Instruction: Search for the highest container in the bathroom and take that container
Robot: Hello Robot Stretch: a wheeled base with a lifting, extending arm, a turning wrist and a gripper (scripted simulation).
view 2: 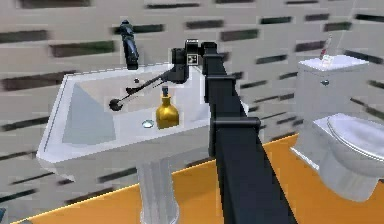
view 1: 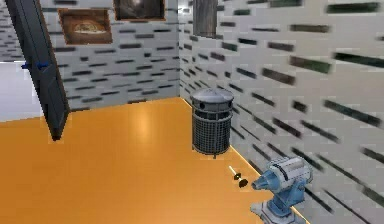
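Sink (view 2: 75,110) lies under your arm (view 2: 235,130): the golden bottle (view 2: 165,110) stands on it, just beside the gripper (view 2: 122,97), below the dark tap (view 2: 128,42). You cannot tell whether the gripper holds anything. A mesh bin (view 1: 212,122) stands by the forward view's wall (view 1: 300,90).

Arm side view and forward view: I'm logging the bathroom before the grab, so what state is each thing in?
Golden bottle, upright on the sink.
Toilet, lid seemingly down.
Bin, upright.
Door, open.
Gripper, seen against the sink; whether it holds anything cannot be told.
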